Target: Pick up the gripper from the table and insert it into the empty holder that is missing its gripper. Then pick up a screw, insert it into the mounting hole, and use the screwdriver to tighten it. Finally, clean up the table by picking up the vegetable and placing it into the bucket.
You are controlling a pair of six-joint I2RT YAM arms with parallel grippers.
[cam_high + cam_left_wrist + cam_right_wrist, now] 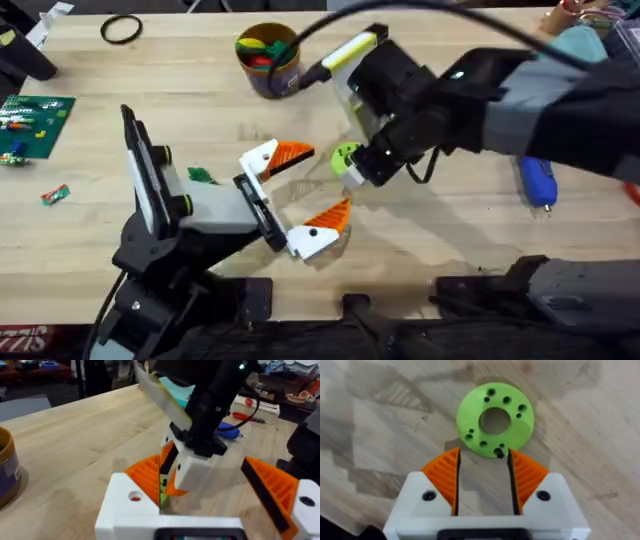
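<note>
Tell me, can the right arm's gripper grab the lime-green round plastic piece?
Probably yes. The right gripper hangs open just beside the lime-green round plastic piece, lying flat on the wooden table, with nothing between them.

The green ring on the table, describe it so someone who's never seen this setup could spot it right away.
Start at the wooden table and find the two white-and-orange claws near its middle. The ring lies flat on the wood just ahead of the right claw, whose fingers are open. It is the lime-green disc with a big centre hole and small holes around it, unlike the blue screwdriver at the right.
</note>
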